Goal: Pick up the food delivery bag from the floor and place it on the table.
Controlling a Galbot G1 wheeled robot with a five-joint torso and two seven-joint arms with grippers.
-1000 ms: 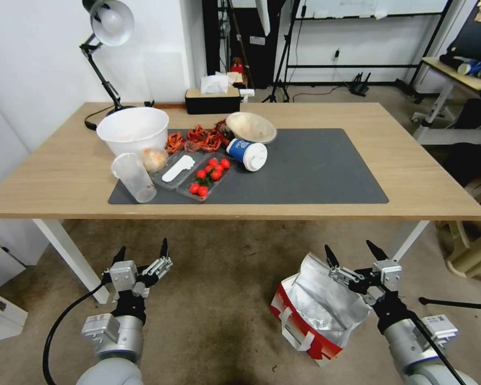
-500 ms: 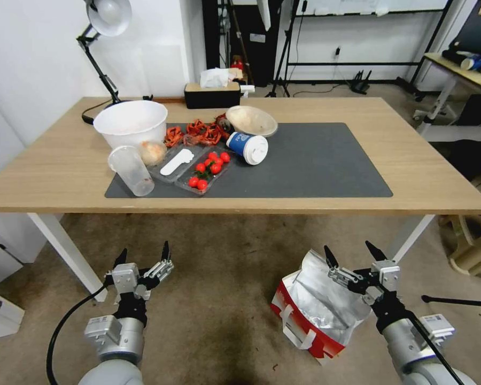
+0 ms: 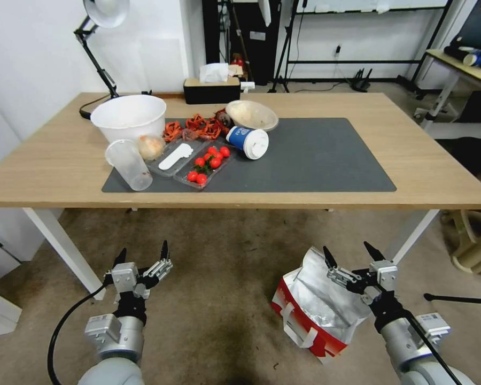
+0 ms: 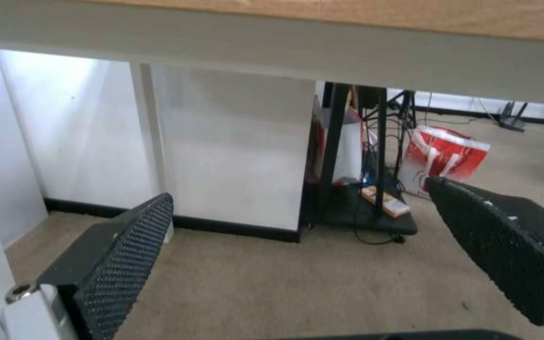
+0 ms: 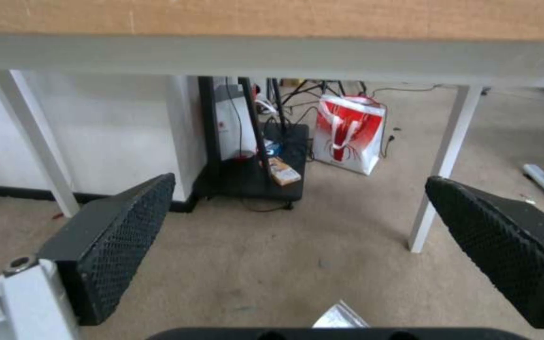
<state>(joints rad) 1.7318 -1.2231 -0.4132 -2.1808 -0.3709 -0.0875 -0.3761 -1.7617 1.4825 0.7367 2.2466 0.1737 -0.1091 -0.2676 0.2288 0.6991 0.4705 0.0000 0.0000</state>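
Nothing done yet: food delivery bag (image 3: pixel 311 313) sits on the floor (image 3: pixel 219 299) in front of the table (image 3: pixel 411 160), mouth open. Right hand (image 3: pixel 351 255) wide, empty, above bag's rim; left hand (image 3: pixel 141 255) wide, well apart from bag. Grasp, lift, placing all remain.

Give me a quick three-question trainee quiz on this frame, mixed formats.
1. True or false: the red-and-white bag already sits on the table.
2. Which pincer hovers over the bag's open top? A) left B) right
3. Fill in: the blue paper cup lies on its ____ on the grey mat.

Key:
1. False, it stands on the floor.
2. B, the right pincer, jaws open; the left pincer hangs open over bare floor.
3. side
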